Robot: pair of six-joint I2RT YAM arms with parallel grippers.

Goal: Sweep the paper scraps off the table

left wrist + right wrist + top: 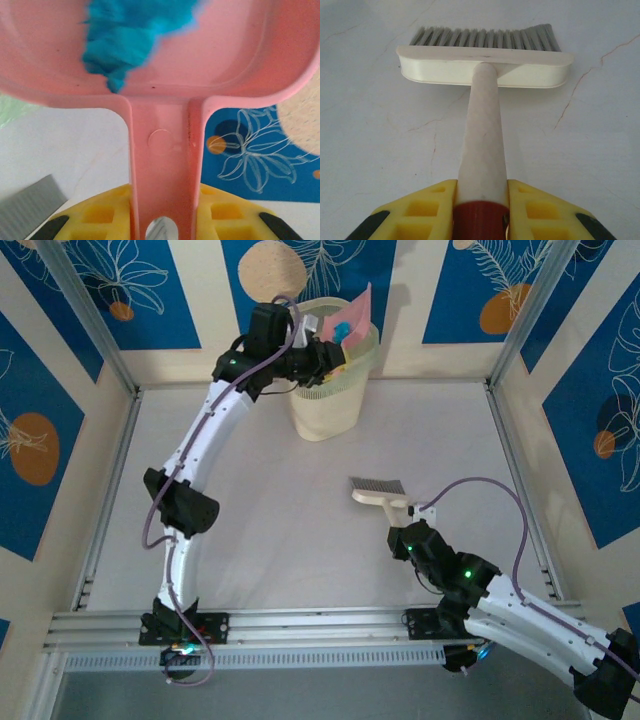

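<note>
Paper scraps: a cyan wad [125, 35] is sitting in the pink dustpan [240, 45], which is hanging over the cream bin [325, 410] at the back of the table [280, 550].
The left gripper [162, 217] is clamping the dustpan's handle between its yellow fingers [100, 215]. In the top view the pan is standing steeply tilted at the bin's mouth, with the wad showing blue against the pink. The right gripper [481, 212] is squeezing the pale handle of the brush [482, 67] just above its red end, jaws closed tight around it. The brush head is sitting low over the table's right-centre, grey bristles pointing away from the arm, well apart from the bin; whether the bristles are touching the surface cannot be told.
</note>
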